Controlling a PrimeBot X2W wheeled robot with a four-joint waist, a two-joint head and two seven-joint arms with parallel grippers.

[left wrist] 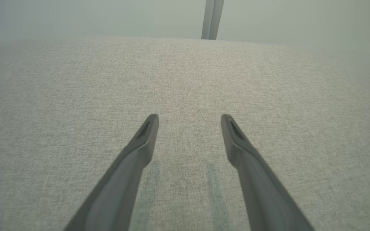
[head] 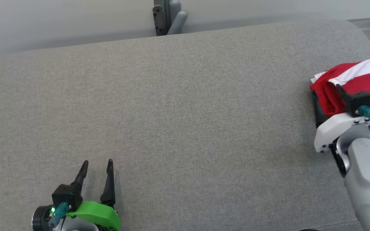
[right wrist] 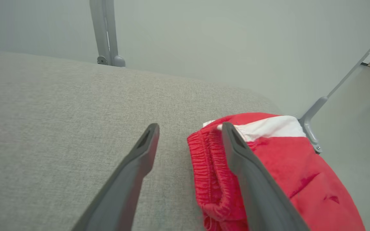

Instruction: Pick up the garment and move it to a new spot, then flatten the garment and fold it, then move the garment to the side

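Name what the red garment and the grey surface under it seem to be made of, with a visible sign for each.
The garment: thin matte cloth, perhaps cotton or polyester; soft creases, gathered elastic waistband.
The surface: coarse matte upholstery fabric; flecked grey weave, rounded padded edge.

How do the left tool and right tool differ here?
The left tool has a green wrist cover; the right tool has a white one. The left tool is over bare grey cushion; the right tool is at the red garment, one finger over it. Both stand open, gripping nothing.
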